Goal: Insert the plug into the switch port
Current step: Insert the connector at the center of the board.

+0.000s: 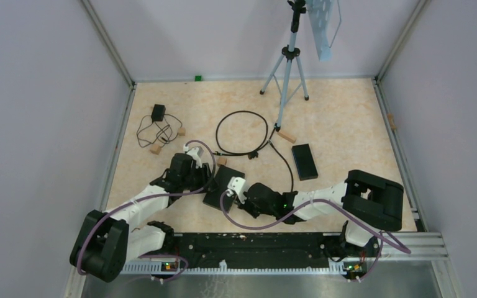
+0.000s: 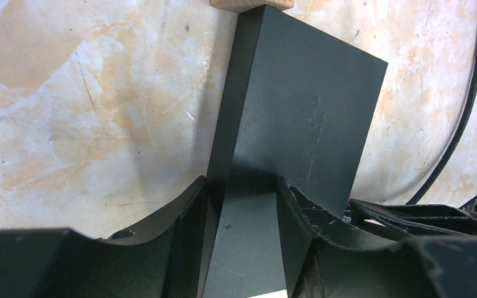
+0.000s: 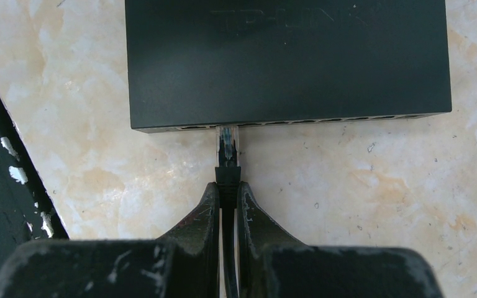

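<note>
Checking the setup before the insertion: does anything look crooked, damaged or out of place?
Only mild things. The switch lies skewed on the table, with the left hand straddling one end. The plug, pinched in the right hand, is only at the port row, not seated.

Both arms extend low and inward from their near bases, the left arm (image 1: 141, 200) bent at the elbow with its tool (image 2: 242, 208) clamped half-wide across the switch (image 2: 298, 105), the right arm (image 1: 318, 200) stretched leftward with its tool (image 3: 228, 194) pinched nearly closed on the plug (image 3: 226, 155).
</note>
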Robot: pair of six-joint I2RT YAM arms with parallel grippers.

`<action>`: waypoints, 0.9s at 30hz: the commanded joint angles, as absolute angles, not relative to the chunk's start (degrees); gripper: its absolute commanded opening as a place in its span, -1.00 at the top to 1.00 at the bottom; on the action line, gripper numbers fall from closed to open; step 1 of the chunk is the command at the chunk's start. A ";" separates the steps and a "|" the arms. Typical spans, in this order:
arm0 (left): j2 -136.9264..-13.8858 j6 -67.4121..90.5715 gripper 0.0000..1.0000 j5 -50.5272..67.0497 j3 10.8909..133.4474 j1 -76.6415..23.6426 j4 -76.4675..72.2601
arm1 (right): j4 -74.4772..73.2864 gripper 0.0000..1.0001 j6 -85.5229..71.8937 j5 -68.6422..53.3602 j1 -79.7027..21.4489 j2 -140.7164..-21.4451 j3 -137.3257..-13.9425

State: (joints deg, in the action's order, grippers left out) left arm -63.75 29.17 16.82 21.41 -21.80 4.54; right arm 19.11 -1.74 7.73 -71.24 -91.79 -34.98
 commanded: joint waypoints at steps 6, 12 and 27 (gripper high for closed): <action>-63.69 29.88 0.03 21.18 20.21 -23.11 6.61 | 16.70 1.00 -1.85 9.28 -71.81 -91.10 -40.47; -63.87 29.84 0.06 21.41 20.19 -23.17 6.79 | 17.30 1.00 -2.51 9.31 -71.83 -90.05 -40.69; -64.41 29.97 0.08 21.49 20.21 -23.20 6.33 | 24.32 1.00 -3.90 5.58 -71.81 -87.32 -37.62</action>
State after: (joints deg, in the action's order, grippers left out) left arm -63.59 29.43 17.19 21.32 -21.93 4.38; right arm 14.74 -3.03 7.22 -71.24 -89.56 -36.29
